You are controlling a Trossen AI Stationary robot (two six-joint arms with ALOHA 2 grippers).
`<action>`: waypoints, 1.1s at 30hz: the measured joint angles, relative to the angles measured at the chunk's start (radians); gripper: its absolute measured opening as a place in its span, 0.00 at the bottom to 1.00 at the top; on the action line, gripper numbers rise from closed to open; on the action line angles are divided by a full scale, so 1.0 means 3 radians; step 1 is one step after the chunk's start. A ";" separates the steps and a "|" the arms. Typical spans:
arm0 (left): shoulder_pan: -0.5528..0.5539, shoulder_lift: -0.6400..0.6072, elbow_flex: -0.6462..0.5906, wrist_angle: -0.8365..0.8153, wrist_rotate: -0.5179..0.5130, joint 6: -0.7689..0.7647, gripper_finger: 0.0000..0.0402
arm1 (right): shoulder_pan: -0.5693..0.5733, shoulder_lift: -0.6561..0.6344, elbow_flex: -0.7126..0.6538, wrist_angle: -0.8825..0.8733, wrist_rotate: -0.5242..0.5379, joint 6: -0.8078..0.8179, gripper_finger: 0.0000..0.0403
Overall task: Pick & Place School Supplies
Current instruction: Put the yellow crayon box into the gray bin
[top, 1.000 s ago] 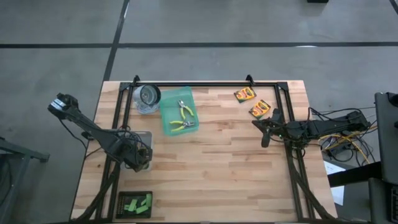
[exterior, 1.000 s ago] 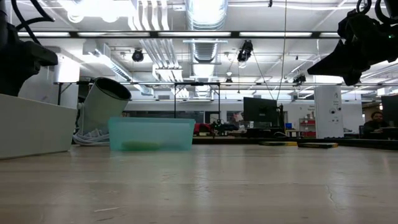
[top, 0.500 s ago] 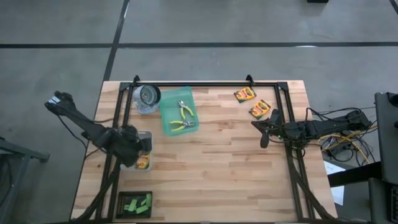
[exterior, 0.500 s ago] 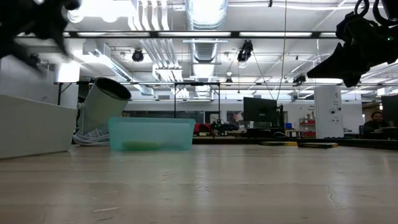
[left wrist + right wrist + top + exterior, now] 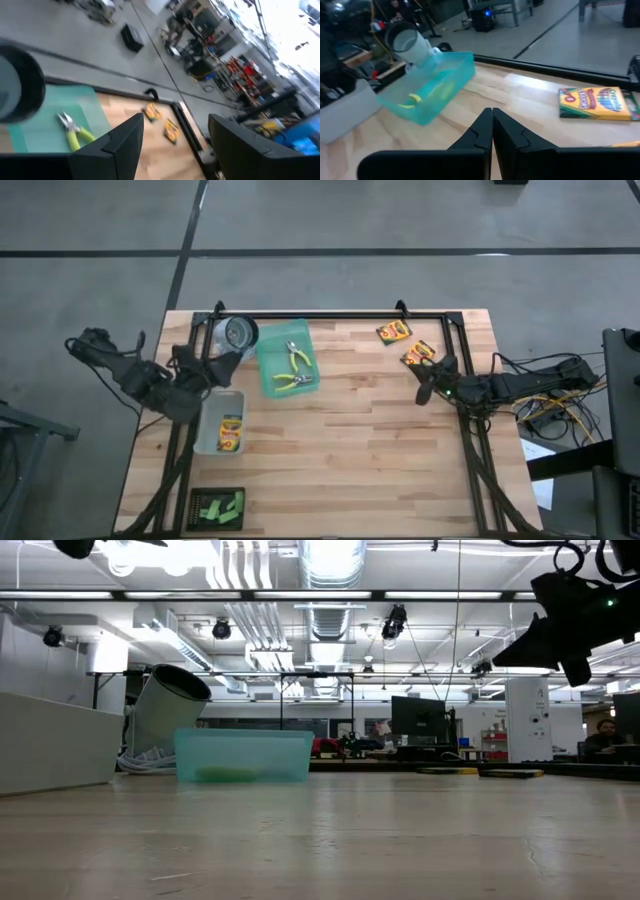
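Note:
One yellow-orange crayon box (image 5: 231, 433) lies flat in the clear bin (image 5: 205, 420) at the table's left. Two more crayon boxes (image 5: 394, 332) (image 5: 418, 354) lie on the wood at the far right. Two pliers (image 5: 295, 368) with yellow-green handles lie in the teal tray (image 5: 272, 360). Green blocks (image 5: 220, 507) sit in a black holder at the near left. My left gripper (image 5: 175, 135) hangs open and empty, high above the table between bin and tray (image 5: 208, 366). My right gripper (image 5: 492, 125) is shut and empty, just near of the crayon boxes (image 5: 425, 385).
A grey cup-like roll (image 5: 238, 338) lies tipped at the far left beside the teal tray. A black frame rail (image 5: 330, 316) runs along the far edge and down both sides. The table's middle and near right show bare wood (image 5: 350, 450).
My left gripper has risen out of the clear bin and swung toward the far edge, tipping from pointing down to nearly level, its fingers staying open. The crayon box it hid now shows lying in the bin. My right gripper has rolled a little in place.

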 joint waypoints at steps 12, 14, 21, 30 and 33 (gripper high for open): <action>0.1503 0.0314 0.0015 0.1042 0.1509 0.1682 0.57 | -0.0531 0.0652 0.0116 0.0257 -0.0340 0.0334 0.02; 0.1780 0.0398 -0.0017 0.1429 0.1817 0.2066 0.56 | -0.0699 0.0774 0.0261 0.0203 -0.0491 0.0327 0.02; 0.2538 0.0817 -0.0079 0.2536 0.2912 0.2837 0.56 | -0.1508 0.1365 0.0944 -0.0373 -0.1067 0.0388 0.02; 0.2955 0.1458 -0.0079 0.2910 0.3523 0.2951 0.56 | -0.2885 0.2343 0.1624 -0.0685 -0.2451 -0.0215 0.02; 0.2974 0.1617 -0.0080 0.3018 0.3526 0.2952 0.56 | -0.3267 0.2692 0.1836 -0.0694 -0.2601 -0.0329 0.02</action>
